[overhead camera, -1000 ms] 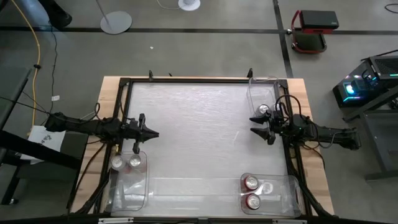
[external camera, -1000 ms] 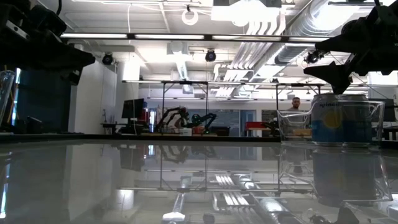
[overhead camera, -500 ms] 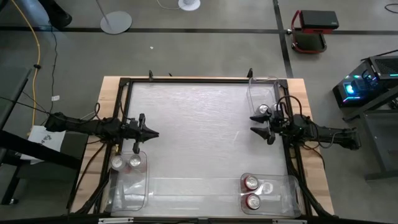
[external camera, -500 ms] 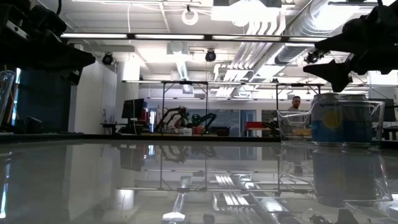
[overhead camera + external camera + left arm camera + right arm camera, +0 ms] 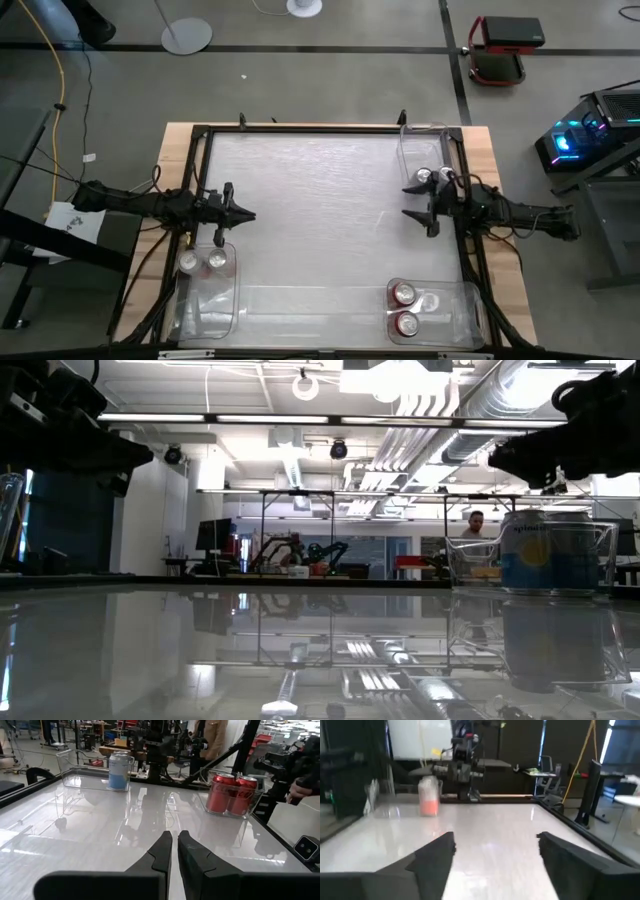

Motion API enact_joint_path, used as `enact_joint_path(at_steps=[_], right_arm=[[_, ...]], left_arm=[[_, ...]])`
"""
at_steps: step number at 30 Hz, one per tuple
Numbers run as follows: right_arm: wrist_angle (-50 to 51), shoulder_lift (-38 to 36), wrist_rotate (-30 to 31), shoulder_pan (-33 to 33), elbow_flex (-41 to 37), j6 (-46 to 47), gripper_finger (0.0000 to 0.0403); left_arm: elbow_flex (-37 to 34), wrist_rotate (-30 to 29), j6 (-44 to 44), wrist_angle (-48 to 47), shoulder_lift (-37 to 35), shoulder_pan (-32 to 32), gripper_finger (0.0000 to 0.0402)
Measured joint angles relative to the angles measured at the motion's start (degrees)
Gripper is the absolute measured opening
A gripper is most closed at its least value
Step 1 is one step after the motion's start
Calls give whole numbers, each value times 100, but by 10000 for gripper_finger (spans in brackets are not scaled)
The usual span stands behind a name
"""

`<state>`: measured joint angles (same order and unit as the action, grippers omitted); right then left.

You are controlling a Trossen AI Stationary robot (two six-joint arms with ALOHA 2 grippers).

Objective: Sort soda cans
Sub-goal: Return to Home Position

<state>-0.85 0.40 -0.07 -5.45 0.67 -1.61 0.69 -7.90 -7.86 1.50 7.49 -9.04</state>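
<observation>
Two silver-topped soda cans [image 5: 201,261] stand in a clear bin [image 5: 210,305] at the near left. Two red cans [image 5: 405,308] stand in a clear bin [image 5: 460,312] at the near right, and they also show in the left wrist view as red cans [image 5: 232,794]. A blue-and-silver can [image 5: 425,177] stands in the far right bin [image 5: 420,145]. My left gripper [image 5: 247,214] is shut and level above the table's left side. My right gripper [image 5: 407,201] is open and level, just beside the far right bin. Neither holds anything.
A black frame [image 5: 300,128] runs round the glossy white tabletop [image 5: 320,220], whose middle is bare. In the low view the blue can [image 5: 545,550] stands inside its bin wall at the right. A person [image 5: 476,525] stands far off in the room.
My right gripper has rolled about the line it points along while staying in place. In the low view its fingers went from slanting, one above the other, to level. The left arm and the cans have kept still.
</observation>
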Motion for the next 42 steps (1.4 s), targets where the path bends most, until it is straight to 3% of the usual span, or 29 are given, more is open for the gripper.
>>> enact_joint_path(at_steps=[3, 9, 25, 42], right_arm=[[31, 26, -141, 0, 0, -354, 224], [16, 122, -304, 0, 0, -477, 22], [-21, 527, -462, 0, 0, 427, 3], [-20, 399, -449, 0, 0, 420, 3]], left_arm=[[0, -1, 2, 0, 0, 0, 21], [0, 0, 2, 0, 0, 0, 21], [0, 0, 0, 0, 0, 0, 21], [0, 0, 2, 0, 0, 0, 21]])
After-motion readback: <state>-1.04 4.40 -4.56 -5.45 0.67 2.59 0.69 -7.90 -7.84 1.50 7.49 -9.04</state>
